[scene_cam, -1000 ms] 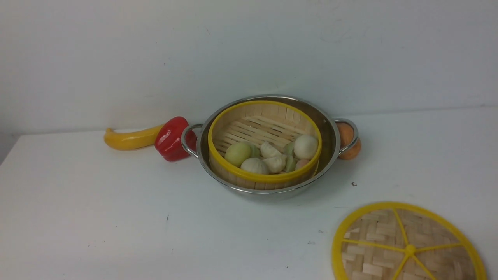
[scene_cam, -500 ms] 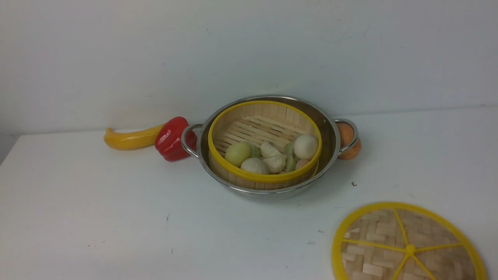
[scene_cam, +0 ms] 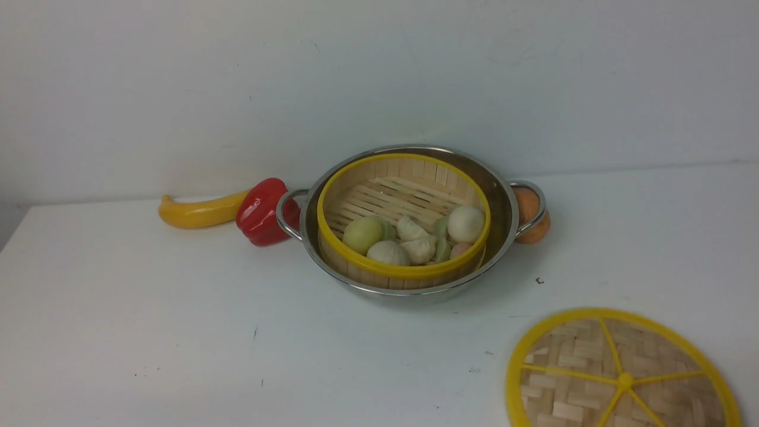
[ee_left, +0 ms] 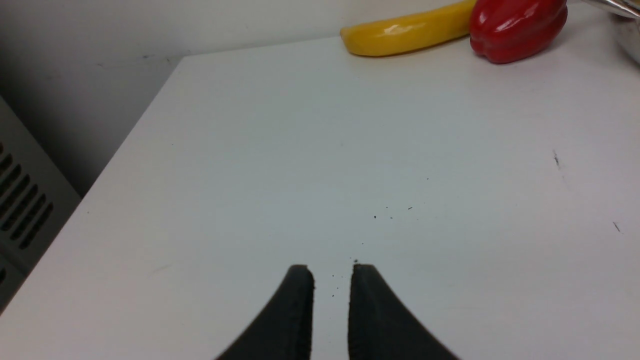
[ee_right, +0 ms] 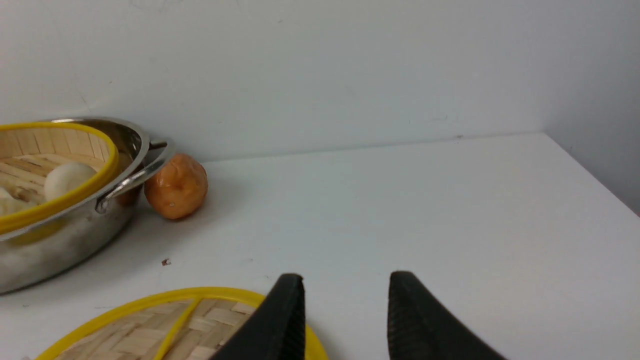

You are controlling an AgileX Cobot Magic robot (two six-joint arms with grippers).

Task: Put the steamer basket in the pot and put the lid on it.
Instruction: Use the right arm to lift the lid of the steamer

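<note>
The steamer basket [scene_cam: 403, 178], bamboo with yellow rims, sits inside the shiny steel pot [scene_cam: 504, 207] at the table's middle back; several dumplings and buns [scene_cam: 415, 237] lie in it. It also shows in the right wrist view [ee_right: 60, 145], inside the pot [ee_right: 60, 240]. The lid [scene_cam: 619, 373], a woven disc with yellow rim and spokes, lies flat on the table at the front right, also in the right wrist view [ee_right: 150, 330]. My right gripper [ee_right: 346, 276] is open and empty, well above the table, short of the lid. My left gripper [ee_left: 332, 267] is slightly open and empty over bare table. Neither gripper shows in the front view.
A yellow banana-like fruit [scene_cam: 198, 212] and a red pepper [scene_cam: 264, 210] lie left of the pot, against its handle. An orange fruit [scene_cam: 533, 216] sits behind the right handle. The wall runs close behind. The table's left edge [ee_left: 125, 145] drops off.
</note>
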